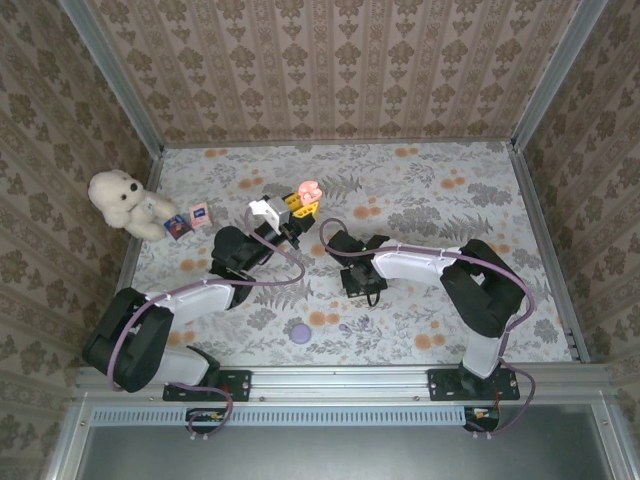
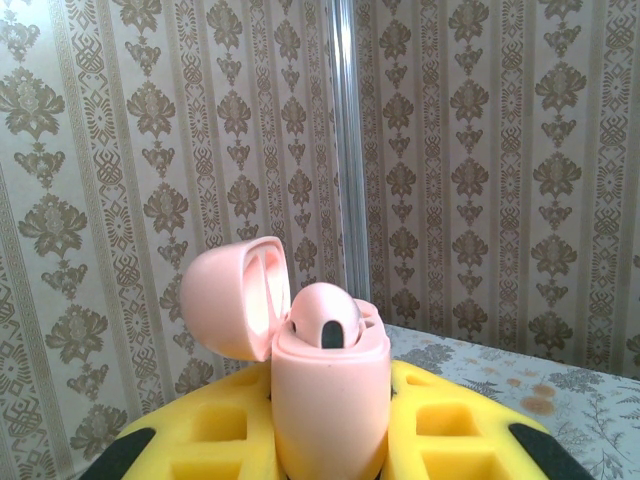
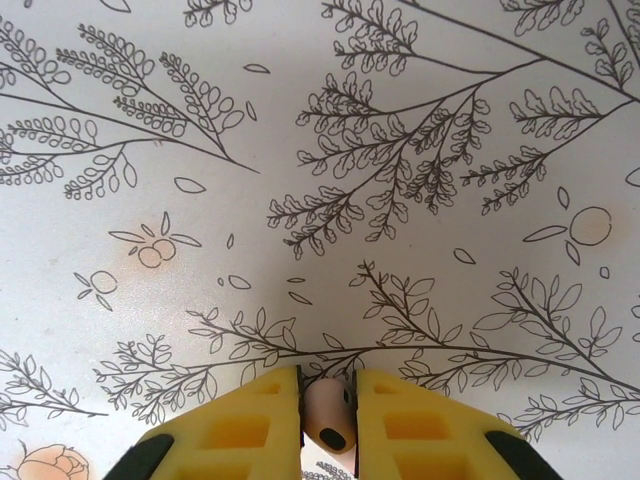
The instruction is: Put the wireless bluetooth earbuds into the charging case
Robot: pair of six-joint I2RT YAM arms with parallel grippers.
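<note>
Pink charging case [image 2: 330, 400], lid open, held upright in clenched left tool [image 1: 298, 207]; right tool [image 3: 328, 395] grips pink earbud [image 3: 326, 415] over floral counter [image 3: 300, 150]

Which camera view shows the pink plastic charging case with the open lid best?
The left wrist view: the pink plastic charging case stands close, lid open, held in the left gripper. The top external view shows it as a small pink spot.

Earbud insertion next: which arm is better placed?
Right, probably. The right gripper is shut on an earbud low over the table, while the left gripper holds the case upright, lid open, so it should just steady it.
</note>
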